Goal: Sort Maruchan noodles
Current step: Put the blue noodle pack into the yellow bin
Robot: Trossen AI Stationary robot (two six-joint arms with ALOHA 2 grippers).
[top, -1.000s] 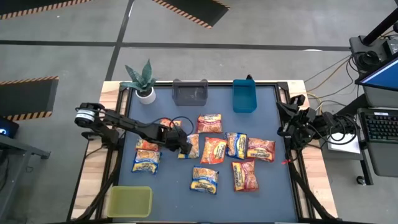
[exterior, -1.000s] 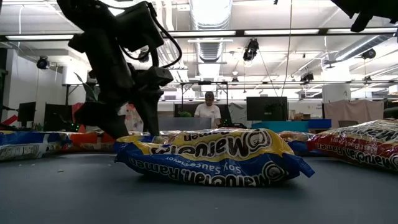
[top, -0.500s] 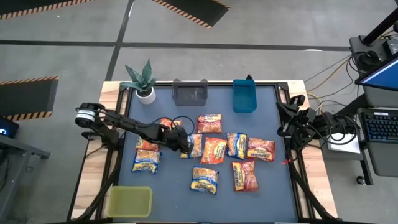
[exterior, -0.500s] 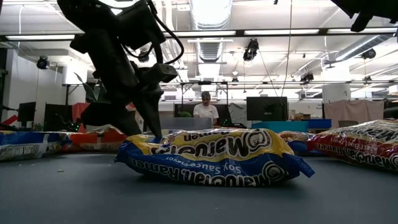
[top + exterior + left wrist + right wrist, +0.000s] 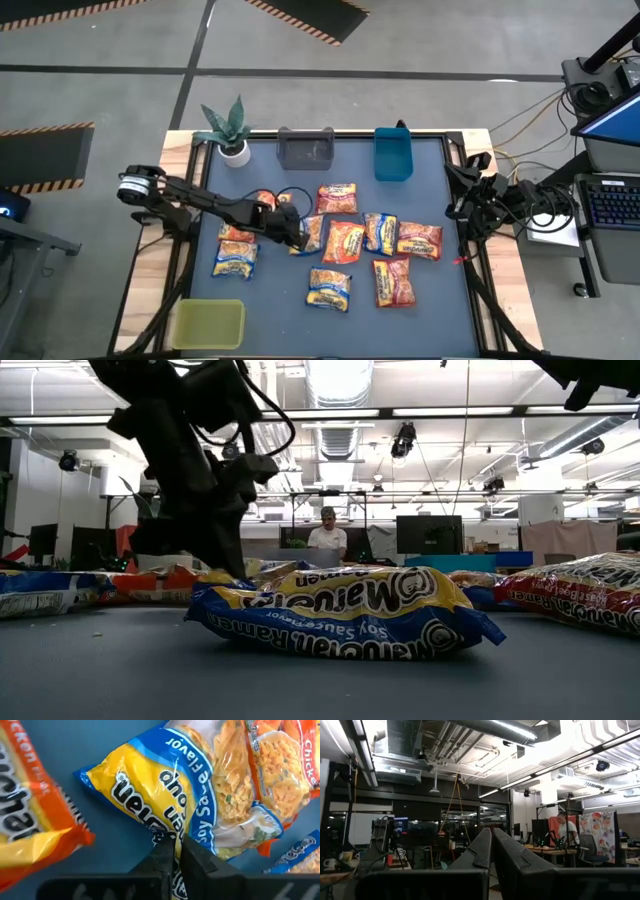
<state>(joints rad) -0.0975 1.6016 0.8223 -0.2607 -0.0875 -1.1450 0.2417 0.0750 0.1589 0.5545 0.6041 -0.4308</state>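
Several Maruchan noodles packets lie flat on the dark blue mat, yellow-blue, orange and red-pink. My left gripper is down at mid-table, shut on a yellow-blue soy sauce packet that overlaps an orange packet. In the low view this gripper stands behind the front yellow-blue packet. My right gripper waits shut at the table's right edge, facing the room and holding nothing. My left gripper pinches the yellow-blue packet at its edge between its two fingers, which come from above and point down. Only a sliver of film shows between the fingertips. The rest of the packet lies on the mat.
A grey bin and a blue bin stand at the far edge, and a yellow-green bin sits at the near left corner. A potted plant is at the far left. A person stands in the room behind.
My left gripper has shut, its fingers closing on the yellow-blue packet's edge while staying over the same spot at mid-table. The packets have kept their places.
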